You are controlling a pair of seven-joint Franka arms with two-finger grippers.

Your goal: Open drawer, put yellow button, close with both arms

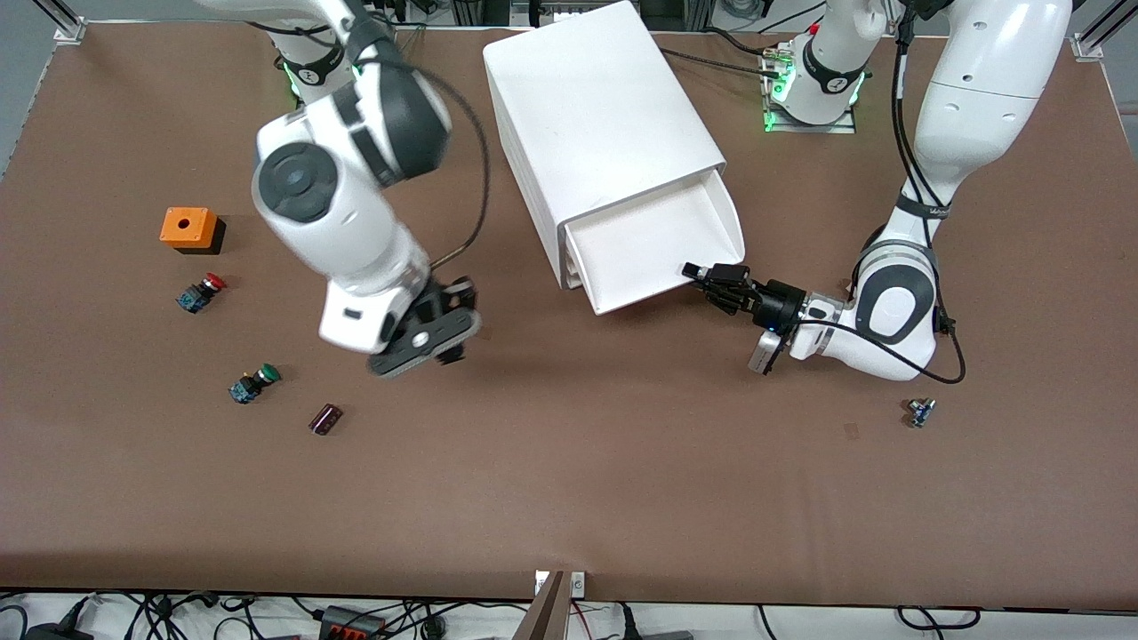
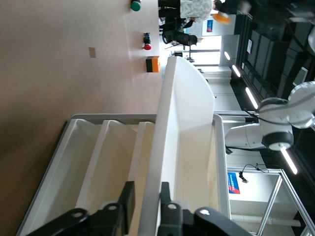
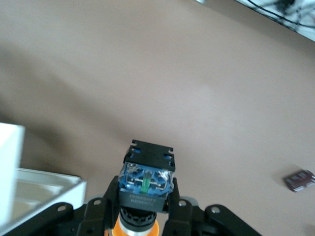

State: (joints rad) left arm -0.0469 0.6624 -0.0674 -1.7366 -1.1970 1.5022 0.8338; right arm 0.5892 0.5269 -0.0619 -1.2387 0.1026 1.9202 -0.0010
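At the front view's nine o'clock side an orange box (image 1: 188,228) sits on the table (image 1: 569,498), with the red-capped button (image 1: 201,292) below it, then the green-capped button (image 1: 253,383) and a small dark component (image 1: 325,419) toward seven o'clock; none belongs to this step.

Next across, the right gripper (image 1: 425,335) hangs over bare table; in its wrist view the fingers (image 3: 106,209) are closed on the yellow button (image 3: 145,184), whose orange cap sits down among them and whose blue-black body sticks out, long axis running along the fingers.

The open drawer (image 1: 653,244) of the white cabinet (image 1: 600,133) lies at about two o'clock from that gripper, close by; I judge the carry is a short lift over the drawer's near rim, with open room inside.

Farther across, the left gripper (image 1: 722,283) has its fingers (image 2: 127,201) narrowed on the drawer's front panel, so the left arm is nearer but occupied.

At four o'clock a small blue part (image 1: 921,412) lies alone.
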